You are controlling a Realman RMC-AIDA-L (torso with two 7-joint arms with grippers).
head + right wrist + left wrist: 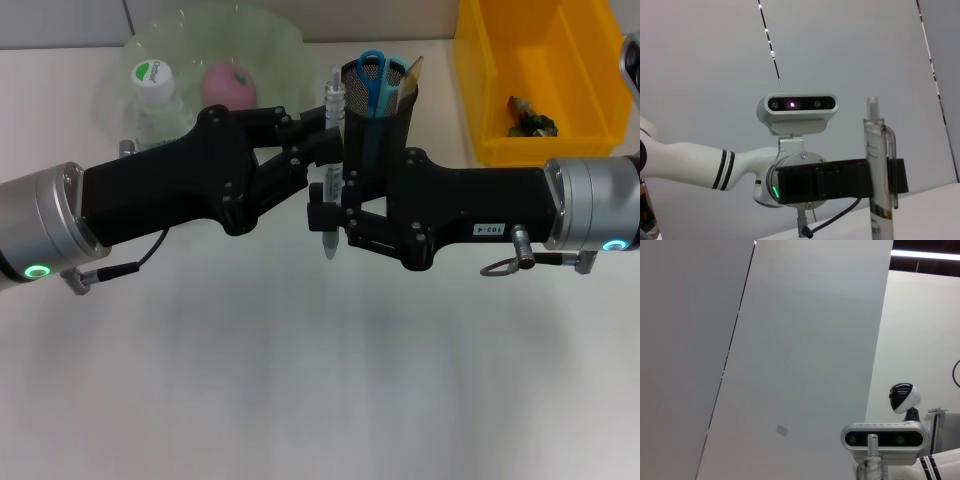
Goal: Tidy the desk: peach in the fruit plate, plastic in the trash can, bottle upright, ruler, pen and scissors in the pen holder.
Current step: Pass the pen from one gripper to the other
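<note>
Behind the two black arms that meet mid-frame in the head view, much of the back of the surface (300, 380) is blocked: the lower body of the pen holder (378, 110) sits behind the right arm, and the bottle (160, 100) is partly covered by the left arm. At the back left, the green translucent fruit plate (255, 40) holds the pink peach (229, 83), and the bottle, with its white cap, stands upright just beside the peach at the plate's edge. The black mesh pen holder carries the blue-handled scissors (373, 75) and a yellowish ruler (411, 82) leaning at its right side. A yellow bin (480, 90) at the back right, cut off by the frame, holds a small dark crumpled item (530, 122) too small to identify. The left gripper (322, 138) reaches toward the pen holder with its fingers closed around the upper part of the clear pen (332, 170), which stands roughly vertical, its cap near the holder's rim and its tip pointing down. The right gripper (325, 215) clamps the same pen lower down; the right wrist view shows the pen (880, 170) upright, crossed by a black finger (840, 182). Walls, part of the pen, the right arm with its wrist camera and a robot's head show in the left wrist view.
</note>
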